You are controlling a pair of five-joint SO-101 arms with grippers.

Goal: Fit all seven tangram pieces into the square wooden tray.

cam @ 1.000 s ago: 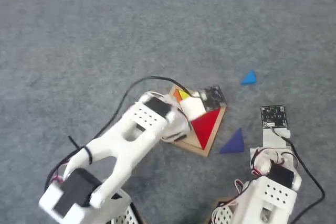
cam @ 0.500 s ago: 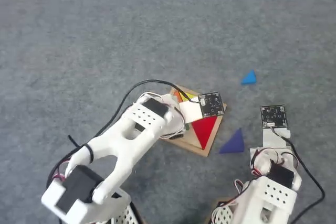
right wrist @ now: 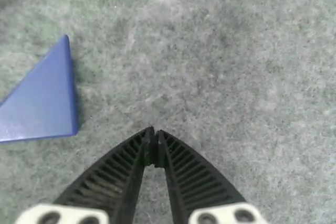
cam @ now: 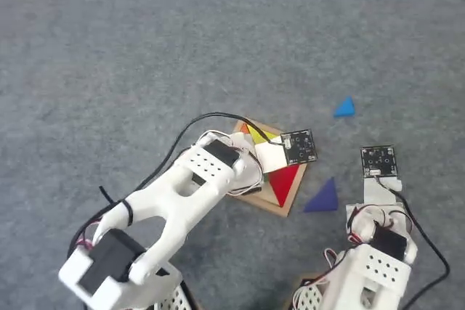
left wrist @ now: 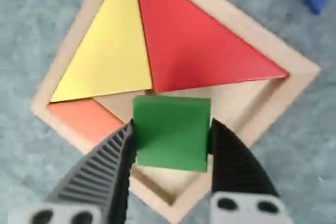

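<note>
The left arm (cam: 182, 194) and the right arm (cam: 374, 270) are white plastic with rows of little round holes. A long black cable (cam: 178, 132) loops off the left one, and thin red wires (cam: 361, 224) show on the right one. Each wrist has a flat black square board (cam: 298, 147). The left tool (left wrist: 170, 129) and right tool (right wrist: 155, 135) have black ridged fingers (left wrist: 105, 177) on white bases.

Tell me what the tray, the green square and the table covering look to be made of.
The tray looks like pale unpainted wood: light tan, matte, with a raised rim. The green square is probably painted wood, though plastic is possible; its colour is flat and even with a slight sheen. The table covering looks like grey felt or short-pile carpet, fuzzy and mottled.
</note>
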